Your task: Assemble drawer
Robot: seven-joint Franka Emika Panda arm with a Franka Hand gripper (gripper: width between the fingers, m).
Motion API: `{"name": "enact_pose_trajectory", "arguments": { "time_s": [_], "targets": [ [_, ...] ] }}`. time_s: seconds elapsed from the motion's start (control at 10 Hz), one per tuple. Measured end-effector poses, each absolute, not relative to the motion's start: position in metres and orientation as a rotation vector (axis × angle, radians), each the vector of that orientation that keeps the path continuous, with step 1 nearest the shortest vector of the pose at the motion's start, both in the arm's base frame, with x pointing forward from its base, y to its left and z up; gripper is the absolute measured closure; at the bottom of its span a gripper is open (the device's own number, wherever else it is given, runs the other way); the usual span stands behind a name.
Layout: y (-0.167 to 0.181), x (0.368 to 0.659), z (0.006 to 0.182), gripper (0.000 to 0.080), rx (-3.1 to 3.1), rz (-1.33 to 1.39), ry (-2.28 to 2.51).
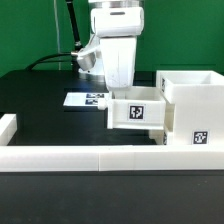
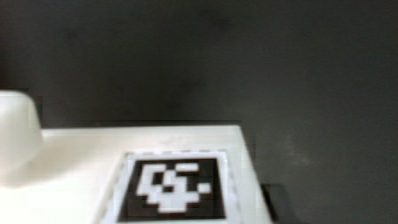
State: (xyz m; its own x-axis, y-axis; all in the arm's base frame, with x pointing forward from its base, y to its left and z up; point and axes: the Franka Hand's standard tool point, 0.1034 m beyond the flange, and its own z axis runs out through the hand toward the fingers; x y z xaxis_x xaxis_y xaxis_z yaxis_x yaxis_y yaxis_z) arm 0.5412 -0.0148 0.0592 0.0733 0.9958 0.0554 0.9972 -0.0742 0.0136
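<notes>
The drawer shows as two white pieces toward the exterior view's right on the black table (image 1: 40,105). The big boxy shell (image 1: 193,108) stands open-topped at the exterior view's right, one square tag low on its front face. A small tray (image 1: 136,112) sits just beside it on the exterior view's left, touching or partly slid into the shell (can't tell which), w/ a tag on its front face.

The gripper (image 1: 118,82) hangs right above the tray's back edge; the arm's white body hides the fingertips, but the jaws are pinching the tray wall. In the wrist view a flat white tagged surface (image 2: 178,165) fills the lower part, black table beyond it, and a blurred white rounded shape at one edge, too soft to name. A dark bit shows at the frame edge, poss. a fingertip, unclear.

Behind the tray, the marker board (image 1: 85,99) lies flat on the table. A low white border wall (image 1: 70,160) runs along the near edge, w/ a short block at the exterior view's left.
</notes>
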Motion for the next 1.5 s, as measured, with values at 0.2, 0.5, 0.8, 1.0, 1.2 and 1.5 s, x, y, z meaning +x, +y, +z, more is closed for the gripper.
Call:
{"name": "enact_pose_trajectory", "arguments": {
  "time_s": [0.2, 0.5, 0.8, 1.0, 1.2, 1.5],
  "targets": [
    [-0.013, 0.541, 0.059, 0.0757, -2.269, -0.073, -2.127],
    [-0.007, 0.541, 0.06, 0.0757, -2.25, -0.054, -2.135],
    [-0.004, 0.541, 0.059, 0.0757, -2.239, -0.032, -2.128],
    [-0.004, 0.541, 0.059, 0.0757, -2.239, -0.032, -2.127],
    [-0.003, 0.541, 0.058, 0.0757, -2.237, -0.032, -2.129],
    [0.002, 0.544, 0.058, 0.0757, -2.224, -0.034, -2.14]
  ]
}}
